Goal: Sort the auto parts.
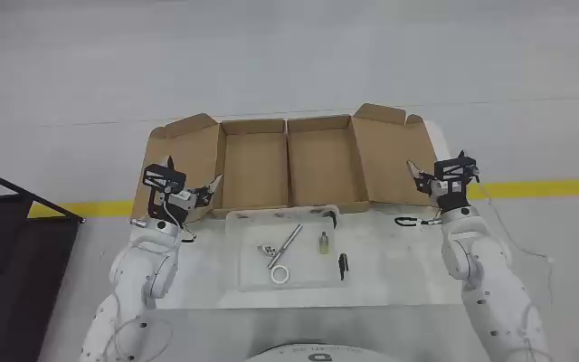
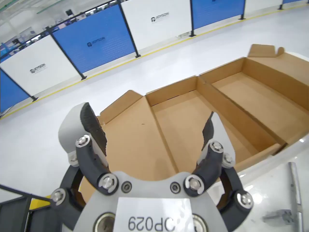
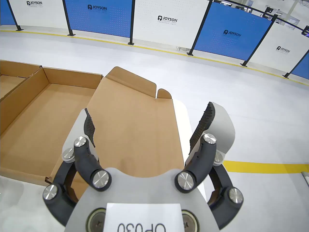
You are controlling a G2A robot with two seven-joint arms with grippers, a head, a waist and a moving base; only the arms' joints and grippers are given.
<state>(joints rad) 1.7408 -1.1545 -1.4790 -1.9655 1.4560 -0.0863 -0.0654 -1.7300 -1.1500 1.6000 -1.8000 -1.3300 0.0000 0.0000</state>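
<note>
- Two grippers, left (image 2: pixel 149 112) and right (image 3: pixel 149 107), hang over the outer flaps of the boxes (image 1: pixel 255 172), fingers spread wide, holding nothing.
- Parts sit in the clear tray (image 1: pixel 237 217) on the desk, between the arms: rod (image 1: pixel 288 241), ring (image 1: pixel 280 274), smaller pieces.
- Likely trouble: ring lies just beside the rod's end, so one grab may drag both or shove the tray.

Probably a factory or test hall: beyond the table (image 1: pixel 389 262), blue-and-white fence panels (image 3: pixel 103 20) ring a glossy pale floor (image 3: pixel 217 85) marked with yellow lines (image 3: pixel 265 167).
</note>
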